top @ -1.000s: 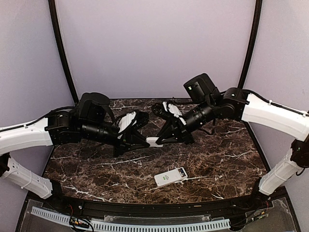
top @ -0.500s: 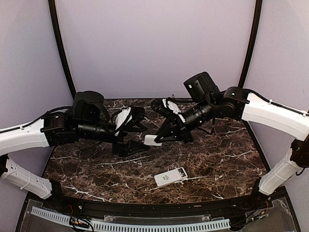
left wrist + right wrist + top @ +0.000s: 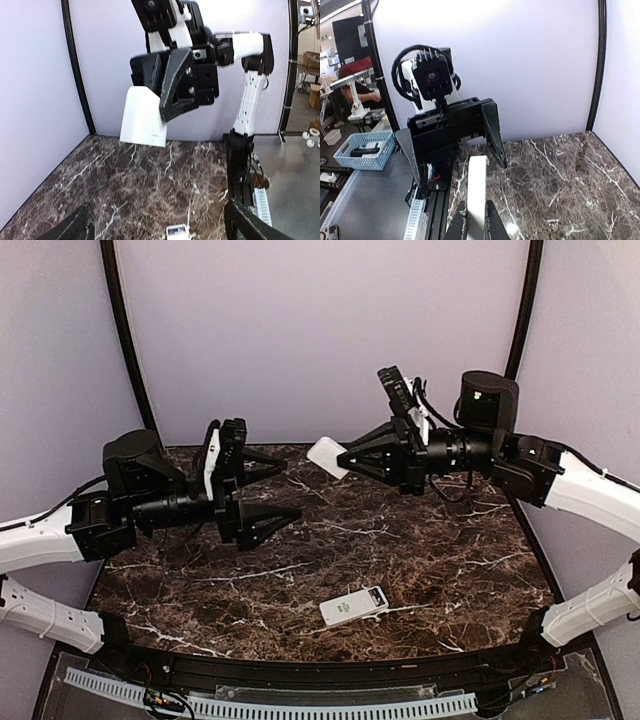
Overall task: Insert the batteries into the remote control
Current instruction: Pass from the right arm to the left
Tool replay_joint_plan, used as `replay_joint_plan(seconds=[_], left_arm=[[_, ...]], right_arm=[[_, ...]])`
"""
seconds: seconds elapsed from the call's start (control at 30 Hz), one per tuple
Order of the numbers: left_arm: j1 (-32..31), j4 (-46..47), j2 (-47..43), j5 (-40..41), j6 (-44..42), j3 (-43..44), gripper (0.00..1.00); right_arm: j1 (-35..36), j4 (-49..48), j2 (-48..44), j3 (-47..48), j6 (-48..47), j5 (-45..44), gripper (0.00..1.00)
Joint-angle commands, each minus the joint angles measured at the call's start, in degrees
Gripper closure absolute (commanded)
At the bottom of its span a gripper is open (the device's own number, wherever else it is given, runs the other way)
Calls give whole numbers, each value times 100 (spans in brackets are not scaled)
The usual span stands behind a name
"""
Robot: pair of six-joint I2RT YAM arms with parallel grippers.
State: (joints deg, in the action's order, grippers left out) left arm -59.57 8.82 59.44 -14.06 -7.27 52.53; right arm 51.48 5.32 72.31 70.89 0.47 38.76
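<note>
My right gripper is shut on one end of a plain white flat plastic piece and holds it in the air over the back of the table. In the left wrist view the white piece shows a smooth face without buttons. The right wrist view shows the piece edge-on between my fingers. My left gripper is open and empty, facing the piece from a short way to its left. The remote control, white with a dark patch at one end, lies alone near the front edge. No batteries are in view.
The dark marble table is walled by lilac panels with black poles at the corners. A white slotted cable duct runs along the front. A blue basket sits off the table beyond the left arm's base.
My left gripper opened, let go of the white piece and moved up. My right gripper lifted the piece up and toward the back.
</note>
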Motion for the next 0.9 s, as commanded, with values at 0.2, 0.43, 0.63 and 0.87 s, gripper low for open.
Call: replay_joint_plan(seconds=[0.2, 0.43, 0.63, 0.87], left_arm=[[183, 2293, 779, -718, 2108, 599, 44], [286, 2567, 1228, -1126, 2703, 881, 62], [281, 2801, 1337, -1249, 2775, 966, 66], [288, 2972, 1459, -1306, 2773, 1024, 78]], right_arm=[[26, -3144, -68, -608, 1443, -129, 99], [89, -3450, 36, -662, 1496, -88, 99], [98, -3466, 21, -729, 1492, -88, 99], [99, -3407, 35, -769, 1465, -84, 99]])
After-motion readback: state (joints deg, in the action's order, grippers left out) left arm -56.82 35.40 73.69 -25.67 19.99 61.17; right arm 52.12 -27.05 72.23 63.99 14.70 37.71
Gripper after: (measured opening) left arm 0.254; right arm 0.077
